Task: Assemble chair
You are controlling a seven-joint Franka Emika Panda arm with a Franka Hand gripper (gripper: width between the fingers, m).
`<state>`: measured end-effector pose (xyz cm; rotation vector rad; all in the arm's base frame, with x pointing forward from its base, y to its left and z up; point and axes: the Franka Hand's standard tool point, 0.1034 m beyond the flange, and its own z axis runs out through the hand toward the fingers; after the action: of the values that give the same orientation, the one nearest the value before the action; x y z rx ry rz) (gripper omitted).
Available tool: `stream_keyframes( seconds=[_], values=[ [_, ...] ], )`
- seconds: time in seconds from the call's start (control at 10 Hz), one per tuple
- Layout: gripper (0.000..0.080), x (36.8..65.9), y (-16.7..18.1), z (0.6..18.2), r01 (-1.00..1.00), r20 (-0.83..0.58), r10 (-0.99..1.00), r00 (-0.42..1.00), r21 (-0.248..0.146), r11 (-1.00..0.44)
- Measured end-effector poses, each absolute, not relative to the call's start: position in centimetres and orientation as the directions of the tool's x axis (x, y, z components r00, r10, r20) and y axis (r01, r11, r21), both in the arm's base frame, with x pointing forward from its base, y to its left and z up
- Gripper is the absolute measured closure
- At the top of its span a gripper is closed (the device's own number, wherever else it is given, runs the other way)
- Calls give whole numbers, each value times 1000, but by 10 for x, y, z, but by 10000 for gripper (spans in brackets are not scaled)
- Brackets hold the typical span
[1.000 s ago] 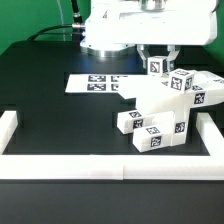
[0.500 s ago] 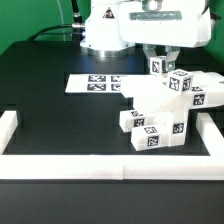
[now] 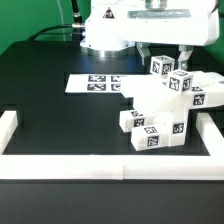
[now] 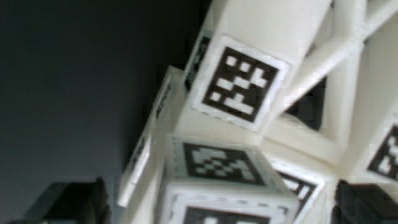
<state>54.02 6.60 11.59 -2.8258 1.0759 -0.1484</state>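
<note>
The white blocky chair (image 3: 165,108) stands at the exterior view's right, its slabs, legs and bars joined into one cluster with black-and-white tags on many faces. My gripper (image 3: 163,55) hangs over its topmost tagged piece (image 3: 161,66), open wide. One dark finger stands on each side of that piece, and neither touches it. In the wrist view the chair (image 4: 240,80) fills most of the picture. The gripper (image 4: 222,205) straddles a tagged block, with a dark fingertip (image 4: 80,200) showing beside it and a gap between them.
The marker board (image 3: 92,83) lies flat on the black table, on the exterior view's left of the chair. A white border rail (image 3: 110,165) runs along the front and up both sides. The arm's white base (image 3: 105,30) stands at the back.
The jaws have spread from a narrow grip on the chair's top piece to wide open, letting it go. The chair has turned slightly.
</note>
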Motion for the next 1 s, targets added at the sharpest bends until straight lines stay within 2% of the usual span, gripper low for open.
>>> stream_keyframes(
  seconds=[0.4, 0.5, 0.7, 1.0],
  values=[
    [151, 541, 64, 116, -414, 93, -425, 901, -117, -903],
    [151, 542, 66, 117, -349, 105, -358, 928, -96, -932],
    [151, 544, 69, 119, -126, 126, -129, 984, -28, -992],
    [151, 544, 68, 119, 72, 130, 72, 989, 4, -997]
  ],
)
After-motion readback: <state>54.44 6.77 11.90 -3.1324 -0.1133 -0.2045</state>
